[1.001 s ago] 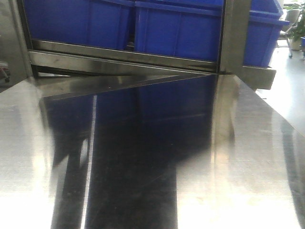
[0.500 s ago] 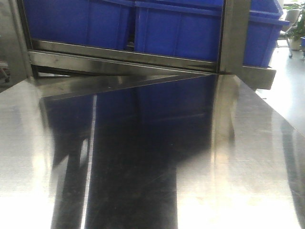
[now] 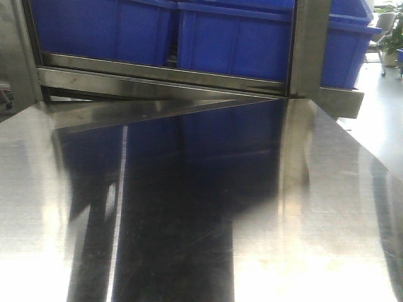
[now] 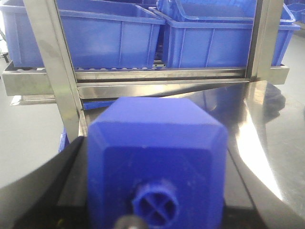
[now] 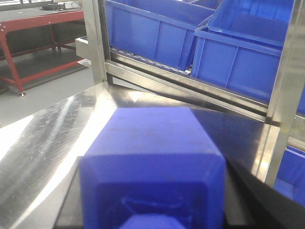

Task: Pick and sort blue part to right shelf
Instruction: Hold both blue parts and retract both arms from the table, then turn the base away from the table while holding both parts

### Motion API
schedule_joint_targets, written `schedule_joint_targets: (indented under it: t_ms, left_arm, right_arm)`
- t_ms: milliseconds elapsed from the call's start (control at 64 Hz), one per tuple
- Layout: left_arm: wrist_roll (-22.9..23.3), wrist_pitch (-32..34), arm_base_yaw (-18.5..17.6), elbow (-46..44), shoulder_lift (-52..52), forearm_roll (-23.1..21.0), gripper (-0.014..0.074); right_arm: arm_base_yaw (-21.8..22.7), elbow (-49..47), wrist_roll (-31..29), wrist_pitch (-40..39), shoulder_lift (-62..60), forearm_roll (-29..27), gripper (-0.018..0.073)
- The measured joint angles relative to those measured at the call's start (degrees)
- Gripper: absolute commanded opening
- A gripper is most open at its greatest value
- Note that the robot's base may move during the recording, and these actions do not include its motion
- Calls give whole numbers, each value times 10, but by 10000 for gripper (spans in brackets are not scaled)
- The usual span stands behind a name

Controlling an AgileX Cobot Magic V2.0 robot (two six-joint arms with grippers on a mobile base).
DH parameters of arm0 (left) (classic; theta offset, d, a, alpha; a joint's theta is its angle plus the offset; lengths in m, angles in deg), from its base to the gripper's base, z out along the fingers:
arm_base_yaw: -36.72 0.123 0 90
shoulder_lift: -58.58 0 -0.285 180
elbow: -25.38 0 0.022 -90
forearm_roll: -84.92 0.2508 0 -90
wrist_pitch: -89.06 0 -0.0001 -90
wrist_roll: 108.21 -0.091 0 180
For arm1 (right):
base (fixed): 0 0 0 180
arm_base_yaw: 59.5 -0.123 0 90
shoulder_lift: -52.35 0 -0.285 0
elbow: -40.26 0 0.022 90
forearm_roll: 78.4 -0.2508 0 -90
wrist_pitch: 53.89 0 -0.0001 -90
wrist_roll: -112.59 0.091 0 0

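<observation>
Steel table (image 3: 327, 207) in front of me, right shelf (image 3: 164, 74) at its far end. My left claw (image 4: 153, 202) is clamped on a blue part (image 4: 157, 138), short of the shelf. My right claw (image 5: 152, 207) clamps a second blue part (image 5: 152, 143), also facing that shelf.

steel tabletop (image 3: 340, 207) lying flat, glaring bright at both edges, mirroring dark blue down the middle | red-framed bench (image 5: 38, 20) standing on grey floor (image 5: 47, 88), well apart from tabletop, beyond its left edge in right wrist view | potted plant (image 3: 393, 31) sitting far right in background, blurring out
</observation>
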Motion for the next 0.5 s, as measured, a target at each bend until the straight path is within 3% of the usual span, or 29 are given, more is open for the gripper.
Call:
schedule_joint_targets:
  t_ms: [500]
  left_arm:
    - [0, -1, 0, 0, 1, 1, 303]
  right_arm:
    - [0, 0, 0, 1, 0, 1, 302]
